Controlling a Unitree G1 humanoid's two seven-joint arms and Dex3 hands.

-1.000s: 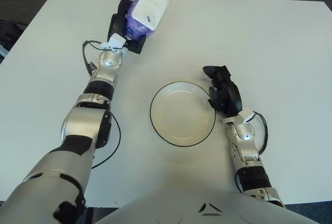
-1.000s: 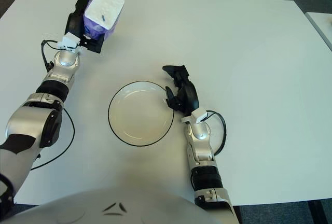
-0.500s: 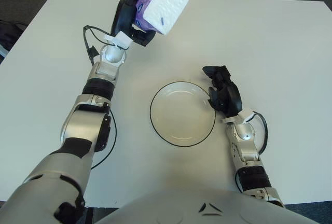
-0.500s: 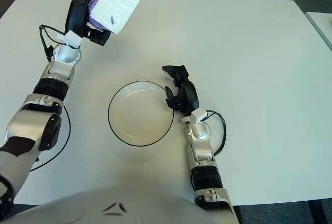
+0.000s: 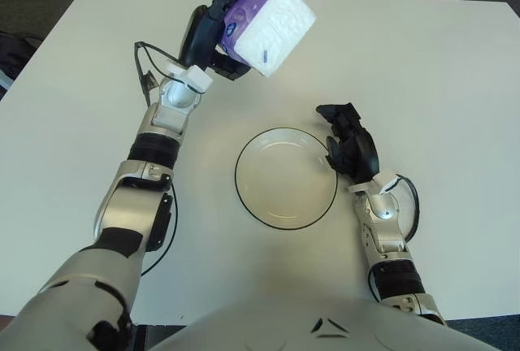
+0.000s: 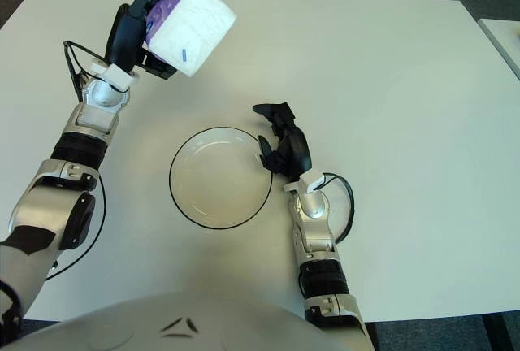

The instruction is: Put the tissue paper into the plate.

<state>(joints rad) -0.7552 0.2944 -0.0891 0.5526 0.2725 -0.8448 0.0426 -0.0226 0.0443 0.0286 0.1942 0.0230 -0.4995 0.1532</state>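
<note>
My left hand [image 5: 218, 32] is raised above the table's far left part and is shut on a tissue pack [image 5: 272, 24], white with a purple wrapper end. The pack hangs in the air, tilted, up and left of the plate. The plate [image 5: 286, 178] is round and cream with a thin dark rim, lying flat near the table's middle with nothing in it. My right hand [image 5: 349, 146] shows just beside the plate's right rim, its dark fingers curled and holding nothing.
The white table [image 5: 422, 75] spreads wide to the right and behind the plate. A black cable [image 5: 175, 221] loops beside my left forearm. The table's front edge lies close to my body.
My left hand has carried the tissue pack higher and to the right, towards the plate, tilting it further. The right hand and the plate have stayed put.
</note>
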